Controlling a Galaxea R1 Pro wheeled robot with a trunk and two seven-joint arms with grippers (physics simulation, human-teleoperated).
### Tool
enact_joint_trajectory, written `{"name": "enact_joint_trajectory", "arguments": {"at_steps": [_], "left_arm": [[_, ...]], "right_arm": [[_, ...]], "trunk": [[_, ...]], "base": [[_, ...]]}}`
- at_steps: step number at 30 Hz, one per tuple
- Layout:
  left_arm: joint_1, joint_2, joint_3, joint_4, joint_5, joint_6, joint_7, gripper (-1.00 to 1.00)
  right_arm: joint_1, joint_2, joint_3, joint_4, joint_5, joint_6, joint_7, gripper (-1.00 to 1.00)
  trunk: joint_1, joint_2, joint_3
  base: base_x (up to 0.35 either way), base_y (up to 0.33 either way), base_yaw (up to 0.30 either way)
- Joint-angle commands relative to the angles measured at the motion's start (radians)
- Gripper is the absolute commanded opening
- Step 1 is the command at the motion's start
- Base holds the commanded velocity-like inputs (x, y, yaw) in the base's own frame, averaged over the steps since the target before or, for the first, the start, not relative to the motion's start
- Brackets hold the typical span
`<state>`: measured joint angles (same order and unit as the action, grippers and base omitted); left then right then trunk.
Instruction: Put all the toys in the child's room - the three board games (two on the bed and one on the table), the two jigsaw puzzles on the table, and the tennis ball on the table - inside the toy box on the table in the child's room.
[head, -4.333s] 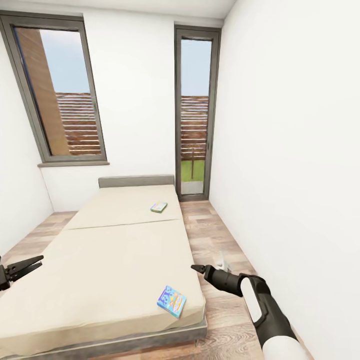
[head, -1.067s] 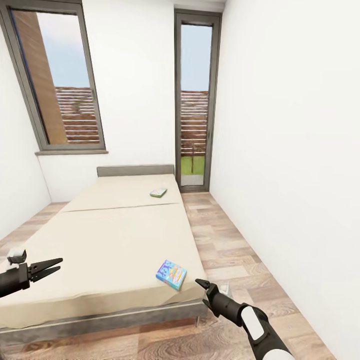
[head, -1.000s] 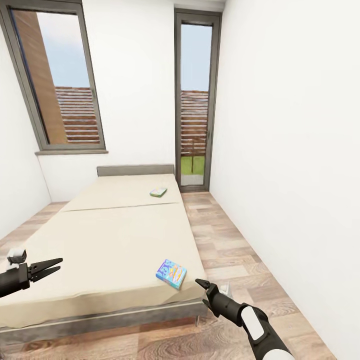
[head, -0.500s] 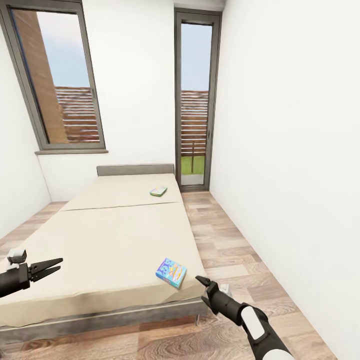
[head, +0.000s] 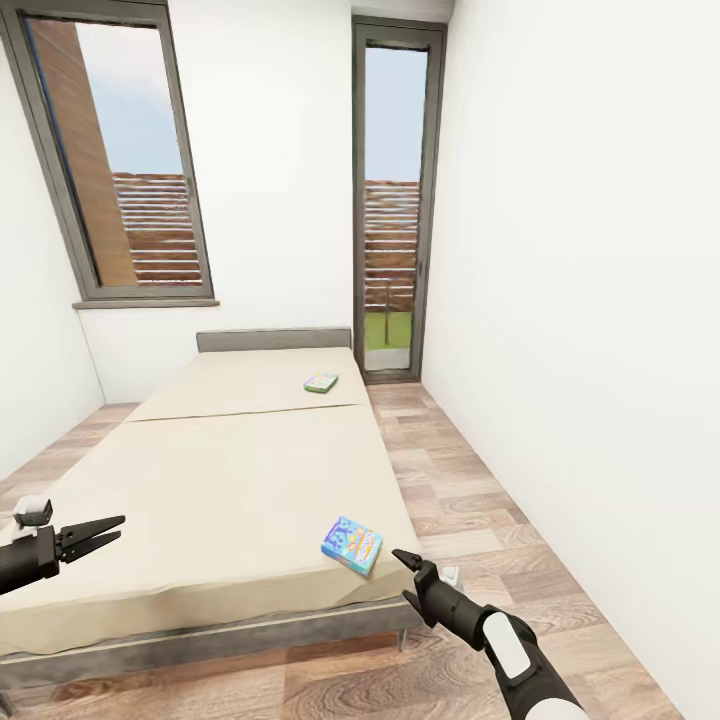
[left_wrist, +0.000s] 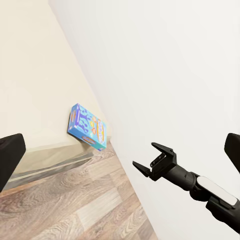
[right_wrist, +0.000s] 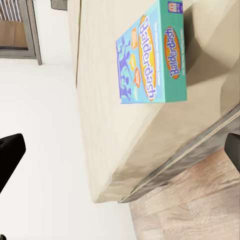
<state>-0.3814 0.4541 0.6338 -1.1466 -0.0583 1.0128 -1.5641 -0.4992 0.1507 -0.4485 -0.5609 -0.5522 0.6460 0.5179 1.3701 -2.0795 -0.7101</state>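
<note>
Blue board game (head: 351, 544) at the near right corner of the bed (head: 230, 470), lying flat on the mattress close to the foot edge and the right side edge; this is the piece your next reach turns on. Your right gripper (head: 404, 576) sits just beside it, off the bed's corner over the wood floor (head: 450, 480), fingers parted and holding nothing, tips pointed toward the bed. From that gripper the box lies ahead and a little to your left, slightly lower, down on the mattress. Its long axis runs slantwise across the corner rather than square to either edge; the right wrist view shows the printed cover (right_wrist: 152, 57) face up with one short end nearest the bed's side. Your left gripper (head: 100, 535) hangs over the near left part of the mattress, fingers also apart and empty, well apart from the blue box, so the right arm is plainly the nearer one. In the left wrist view, the box (left_wrist: 87, 126) and the right gripper (left_wrist: 150, 160) line up with a gap between them. Second board game (head: 320, 382), green and white, rests far up the bed near the headboard (head: 272, 340), out of easy reach for either arm from here. Likely call: move the right gripper over the corner and turn it to close across the box's short width.
</note>
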Motion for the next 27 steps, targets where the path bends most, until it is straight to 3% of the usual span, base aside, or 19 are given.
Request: {"name": "enact_joint_trajectory", "arguments": {"at_steps": [1,15,27], "left_arm": [[-0.001,0.0,0.001,0.0,-0.006,0.01,-0.007,1.0],[-0.001,0.0,0.002,-0.001,-0.005,0.011,-0.007,1.0],[-0.001,0.0,0.005,-0.001,-0.005,0.015,-0.007,1.0]], "right_arm": [[-0.001,0.001,-0.007,-0.001,-0.001,0.007,0.001,1.0],[-0.001,0.001,-0.01,-0.001,-0.003,0.007,0.001,1.0],[-0.001,0.001,-0.01,-0.001,-0.003,0.007,0.001,1.0]], "trunk": [[0.0,-0.001,-0.001],[0.0,-0.001,-0.001],[0.038,-0.071,-0.032]], "base": [[0.0,0.031,0.0],[0.0,0.006,0.0],[0.0,0.0,0.0]]}}
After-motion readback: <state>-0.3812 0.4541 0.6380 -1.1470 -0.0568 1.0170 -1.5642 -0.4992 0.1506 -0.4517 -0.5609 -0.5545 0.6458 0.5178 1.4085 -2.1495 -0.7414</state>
